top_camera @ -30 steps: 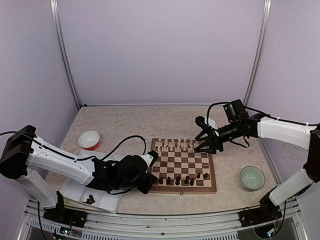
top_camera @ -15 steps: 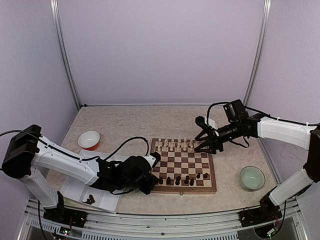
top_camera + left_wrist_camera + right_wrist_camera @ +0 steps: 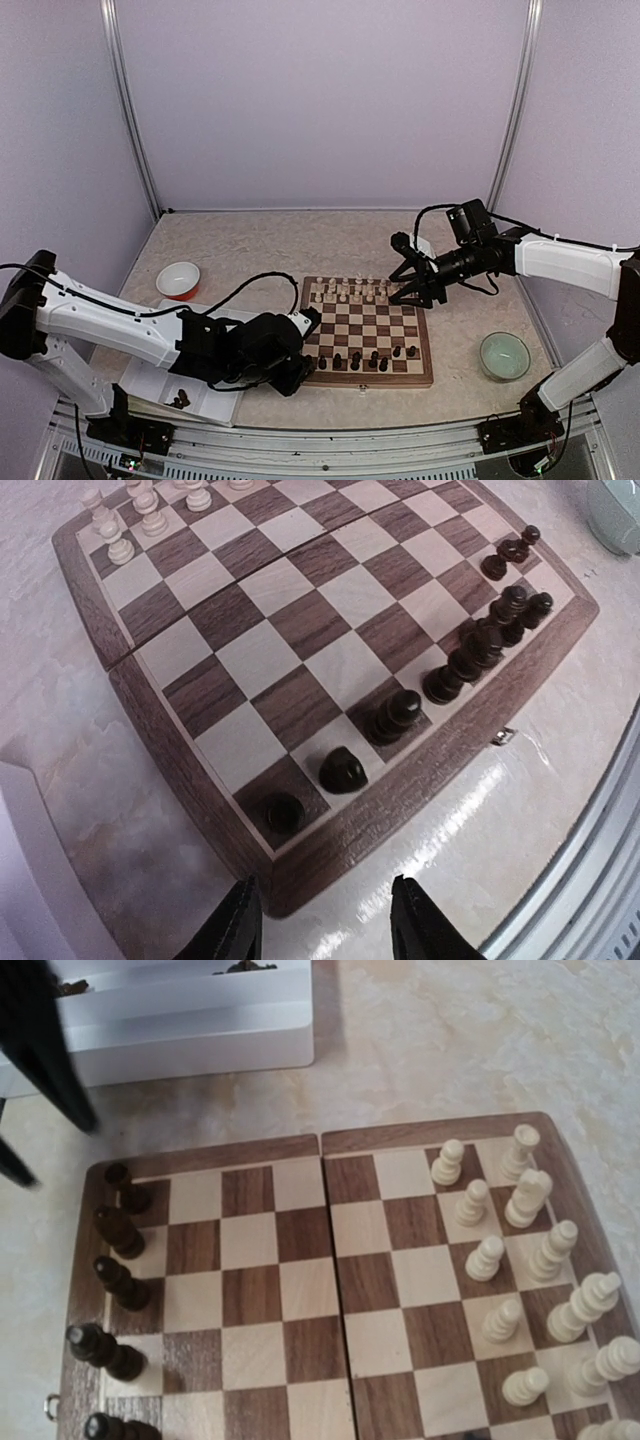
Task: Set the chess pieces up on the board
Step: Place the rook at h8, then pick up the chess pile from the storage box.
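The board (image 3: 366, 377) lies mid-table. Several dark chess pieces (image 3: 355, 360) stand along its near edge; they also show in the left wrist view (image 3: 470, 660) and the right wrist view (image 3: 118, 1230). A few more dark pieces (image 3: 180, 400) lie in the white tray. My left gripper (image 3: 298, 372) hovers low just off the board's near-left corner (image 3: 290, 880). It is open and empty, with its fingers (image 3: 235, 925) spread. My right gripper (image 3: 405, 283) hangs above the board's far-right corner and looks open and empty. Its fingers do not show in its wrist view.
Cream-white pieces (image 3: 350, 292) fill the board's far rows. A white divided tray (image 3: 160, 375) lies left of the board. A red-and-white bowl (image 3: 178, 280) stands behind it. A pale green bowl (image 3: 504, 356) stands right of the board.
My left arm has drawn slightly back toward the near-left, its gripper staying by the board's corner. The right arm has not moved.
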Robot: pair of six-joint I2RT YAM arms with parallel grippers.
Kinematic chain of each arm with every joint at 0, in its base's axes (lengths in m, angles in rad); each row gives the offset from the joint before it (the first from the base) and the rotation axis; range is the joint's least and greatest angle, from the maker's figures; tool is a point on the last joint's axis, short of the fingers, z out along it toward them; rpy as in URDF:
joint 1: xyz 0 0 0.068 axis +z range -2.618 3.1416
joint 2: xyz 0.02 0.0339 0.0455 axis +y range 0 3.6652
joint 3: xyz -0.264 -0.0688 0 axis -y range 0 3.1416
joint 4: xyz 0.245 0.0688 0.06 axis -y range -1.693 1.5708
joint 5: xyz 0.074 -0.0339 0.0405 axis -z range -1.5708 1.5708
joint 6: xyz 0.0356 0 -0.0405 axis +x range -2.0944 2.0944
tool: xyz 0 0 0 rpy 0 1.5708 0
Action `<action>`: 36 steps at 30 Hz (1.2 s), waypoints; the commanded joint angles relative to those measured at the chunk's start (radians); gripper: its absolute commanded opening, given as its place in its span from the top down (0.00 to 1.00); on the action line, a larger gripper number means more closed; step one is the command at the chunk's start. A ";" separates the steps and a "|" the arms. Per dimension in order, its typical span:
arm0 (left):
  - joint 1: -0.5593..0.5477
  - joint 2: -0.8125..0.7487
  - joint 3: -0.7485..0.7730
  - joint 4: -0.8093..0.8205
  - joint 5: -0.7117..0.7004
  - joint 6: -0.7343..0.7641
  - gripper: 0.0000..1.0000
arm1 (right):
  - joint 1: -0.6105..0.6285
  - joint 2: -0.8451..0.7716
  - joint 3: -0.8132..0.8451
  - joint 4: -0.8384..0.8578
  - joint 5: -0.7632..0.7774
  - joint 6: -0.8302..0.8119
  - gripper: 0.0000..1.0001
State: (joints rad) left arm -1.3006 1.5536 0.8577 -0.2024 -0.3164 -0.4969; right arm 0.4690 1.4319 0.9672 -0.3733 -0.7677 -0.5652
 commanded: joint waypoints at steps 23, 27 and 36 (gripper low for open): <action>0.614 -0.364 -0.191 -0.393 0.098 -0.182 0.66 | -0.010 0.002 -0.009 -0.033 -0.045 -0.022 0.41; 0.623 -0.243 -0.189 -0.373 0.153 -0.155 0.68 | -0.010 -0.002 -0.014 -0.033 -0.043 -0.027 0.41; 0.623 -0.124 -0.198 -0.286 0.108 -0.096 0.55 | -0.010 0.016 -0.010 -0.041 -0.056 -0.031 0.41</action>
State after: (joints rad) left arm -0.6800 1.4052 0.6662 -0.5583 -0.1947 -0.6376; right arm 0.4690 1.4433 0.9672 -0.4000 -0.7975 -0.5869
